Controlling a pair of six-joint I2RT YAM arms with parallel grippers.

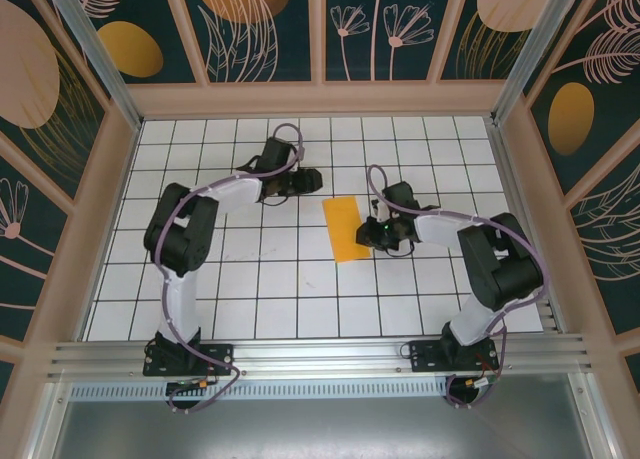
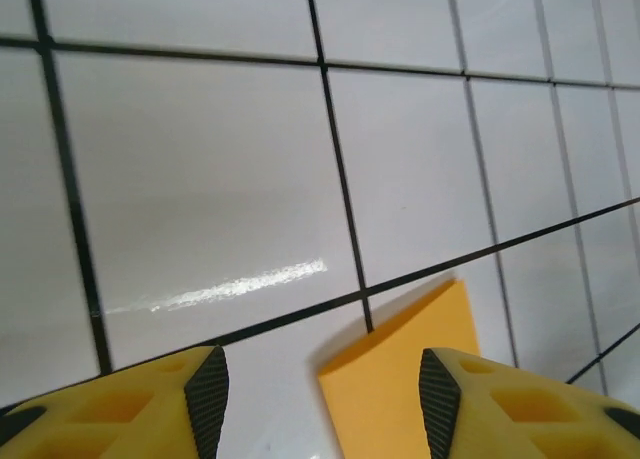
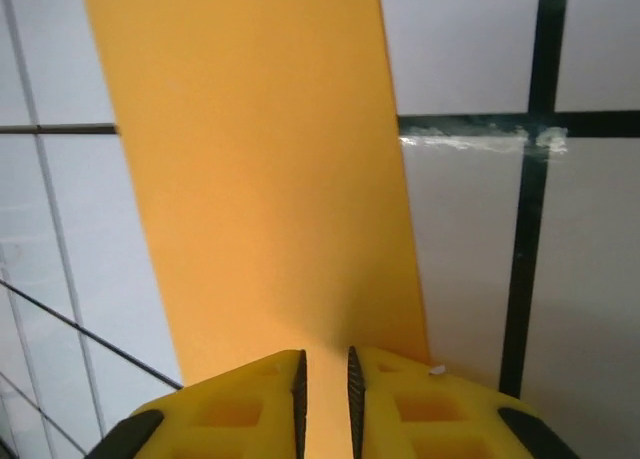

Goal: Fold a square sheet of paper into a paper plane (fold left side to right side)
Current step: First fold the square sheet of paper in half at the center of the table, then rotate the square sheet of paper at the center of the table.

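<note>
The square sheet of paper (image 1: 345, 229) lies folded in half as a narrow orange-yellow strip, about one tile wide, at the middle of the gridded table. It is a flat strip; a paper plane is out of view. My right gripper (image 1: 362, 235) sits low at the strip's right long edge. In the right wrist view its pads (image 3: 299, 394) stand a narrow gap apart over the paper (image 3: 260, 179), which shows flat between them. My left gripper (image 1: 318, 181) hovers open just beyond the strip's far left corner. The paper's corner (image 2: 410, 379) shows between its fingers (image 2: 207, 399), untouched.
The white table (image 1: 250, 279) with black grid lines is ringed by a wooden frame and dark patterned walls (image 1: 270, 29). Both arm bases are bolted to the metal rail (image 1: 320, 354) at the near edge. Open tiles surround the strip on all sides.
</note>
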